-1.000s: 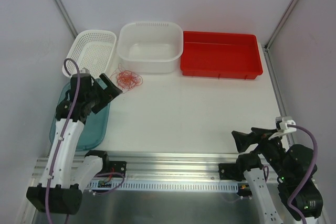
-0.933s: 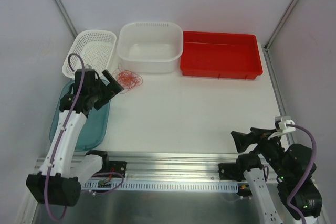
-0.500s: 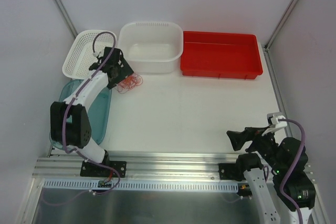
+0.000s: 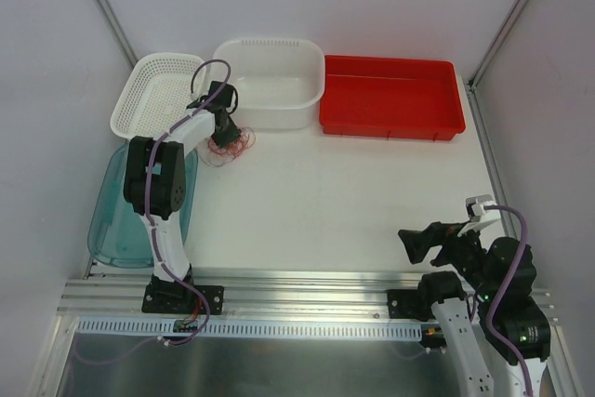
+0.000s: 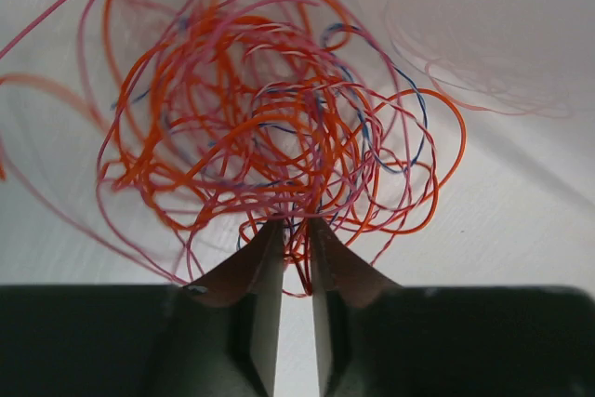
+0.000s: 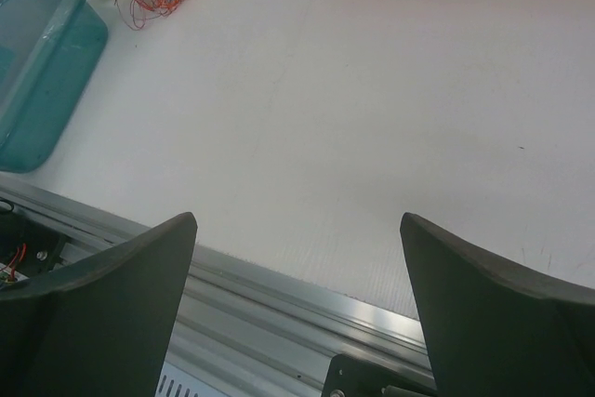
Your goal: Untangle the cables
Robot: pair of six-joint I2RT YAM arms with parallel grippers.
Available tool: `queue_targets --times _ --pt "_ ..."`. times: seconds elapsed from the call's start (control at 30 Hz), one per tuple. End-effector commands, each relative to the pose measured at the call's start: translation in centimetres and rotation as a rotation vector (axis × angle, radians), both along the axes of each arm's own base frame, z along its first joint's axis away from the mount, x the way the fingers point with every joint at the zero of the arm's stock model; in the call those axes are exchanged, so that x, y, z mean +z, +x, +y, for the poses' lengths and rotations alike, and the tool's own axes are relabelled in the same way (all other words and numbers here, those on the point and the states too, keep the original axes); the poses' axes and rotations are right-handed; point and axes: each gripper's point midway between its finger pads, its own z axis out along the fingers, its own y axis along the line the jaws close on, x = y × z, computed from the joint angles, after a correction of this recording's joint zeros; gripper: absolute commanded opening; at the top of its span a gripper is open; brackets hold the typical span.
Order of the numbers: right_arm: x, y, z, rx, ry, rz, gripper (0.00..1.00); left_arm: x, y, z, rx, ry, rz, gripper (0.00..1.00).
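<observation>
L gripper [image 5: 296, 234] is nearly clenched. Tips pinch a few strands at the 6 o'clock edge of the cables [image 5: 270, 127]; a thin gap is left btw the tips w/ strands running thru it. In top view the clump lies on the table [image 4: 353, 192] at approx 10 o'clock, just beside the white tub [image 4: 270, 81]. R gripper [image 6: 297, 220] is released, jaws wide, holding nothing, and hovers over the near edge at 5 o'clock, well apart from the clump.

Step in hand, prob: tease one wire out. Grip looks to be on several strands at once, so a straight pull would likely drag the whole ball. Better to lift slow and low, and bring the R arm in to pin or pinch the far side so loops can slide apart. Wires are thread-thin and springy, so prob easy to slip from the pads.

Room:
- Tub wall at 12 o'clock of the clump.
- White basket [image 4: 158, 90] at 10 o'clock.
- Teal tray [image 4: 139, 202] at 7 o'clock.
- Red bin [image 4: 390, 95] at 2 o'clock, well apart.
- Open tabletop toward 3–5 o'clock, so pull that way.
</observation>
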Motion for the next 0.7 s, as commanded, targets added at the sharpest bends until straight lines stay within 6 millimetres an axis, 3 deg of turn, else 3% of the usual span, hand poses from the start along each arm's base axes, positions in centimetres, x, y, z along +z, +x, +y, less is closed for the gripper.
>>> queue_targets --times 0.0,0.07,0.13,0.27,0.3,0.43,0.53,0.67 --pt "0.7 0.7 0.5 0.033 -0.003 -0.042 0.97 -0.7 -0.5 -1.1 -0.032 -0.012 0.017 0.12" --pt "0.7 0.6 0.9 0.057 0.008 -0.037 0.97 -1.1 -1.8 -1.5 -0.065 -0.005 0.038 0.00" --pt "0.8 0.5 1.3 0.076 0.020 -0.038 0.97 -0.4 -2.8 -2.9 -0.109 -0.009 0.030 0.00" --pt "0.9 0.2 1.6 0.091 0.034 -0.036 0.97 -0.3 -6.9 -6.3 -0.236 -0.028 0.057 0.00" --pt "0.8 0.1 1.6 0.093 0.032 -0.029 0.97 0.8 -7.7 -7.2 -0.266 -0.033 0.036 0.00" --pt "0.8 0.0 1.5 0.093 0.024 -0.012 0.97 2.3 -12.6 -13.0 -0.470 -0.041 0.017 0.00" --pt "0.7 0.0 1.6 0.096 0.025 0.011 0.97 4.1 -14.9 -15.9 -0.587 -0.052 -0.022 0.00" --pt "0.0 0.4 1.7 0.092 0.030 0.072 0.97 5.2 -19.9 -21.0 -0.804 -0.062 -0.029 0.00"
